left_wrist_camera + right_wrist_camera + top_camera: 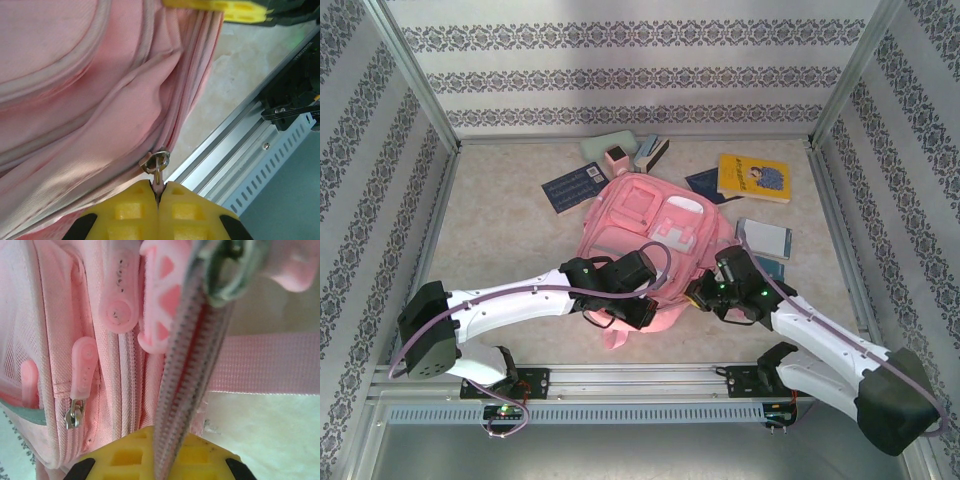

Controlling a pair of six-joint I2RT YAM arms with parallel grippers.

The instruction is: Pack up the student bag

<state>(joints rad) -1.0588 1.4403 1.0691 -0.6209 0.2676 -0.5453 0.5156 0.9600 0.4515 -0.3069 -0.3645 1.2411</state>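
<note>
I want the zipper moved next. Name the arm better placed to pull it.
Left, I'd judge. The left tool is shut on the zipper pull of the student bag, ready to draw it along. The right tool pinches the zipper track, which suits bracing.

Yellow book (754,178), dark notebk (574,187), blue pad (763,239) on table (490,230).

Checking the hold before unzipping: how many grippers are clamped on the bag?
2: left gripper pinches a zipper pull on the student bag; right gripper clamps its zipper band.
</note>
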